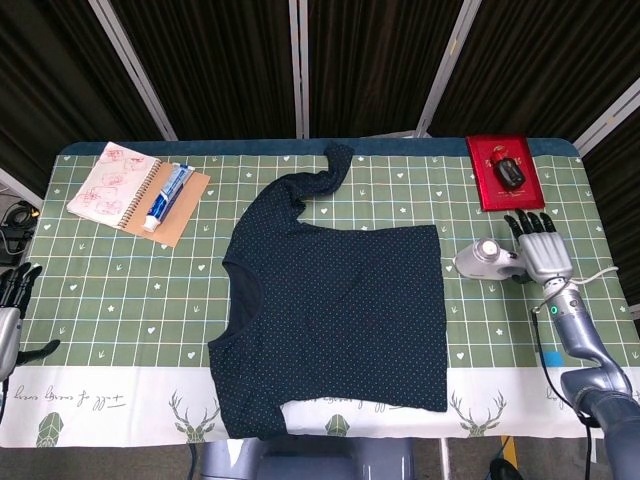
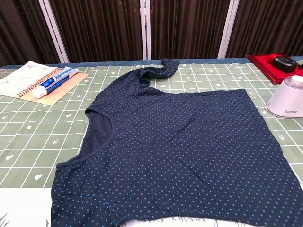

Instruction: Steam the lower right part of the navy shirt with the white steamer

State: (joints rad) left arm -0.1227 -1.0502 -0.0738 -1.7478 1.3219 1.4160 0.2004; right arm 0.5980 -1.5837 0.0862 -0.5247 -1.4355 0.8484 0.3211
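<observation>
The navy dotted shirt (image 1: 340,315) lies flat on the green checked tablecloth, its neck to the left and its hem to the right; the chest view shows the shirt (image 2: 180,151) filling the foreground. The white steamer (image 1: 483,260) stands on the cloth just right of the hem, and the steamer (image 2: 288,98) also appears at the chest view's right edge. My right hand (image 1: 541,253) is beside its handle with fingers spread and straight, holding nothing. My left hand (image 1: 12,300) hangs off the table's left edge, fingers apart and empty.
A spiral notebook (image 1: 110,185) and a toothpaste tube (image 1: 167,193) on a brown card lie at the back left. A red tray (image 1: 487,190) holding a black object sits at the back right, just beyond the steamer. A white cable (image 1: 600,272) trails near my right wrist.
</observation>
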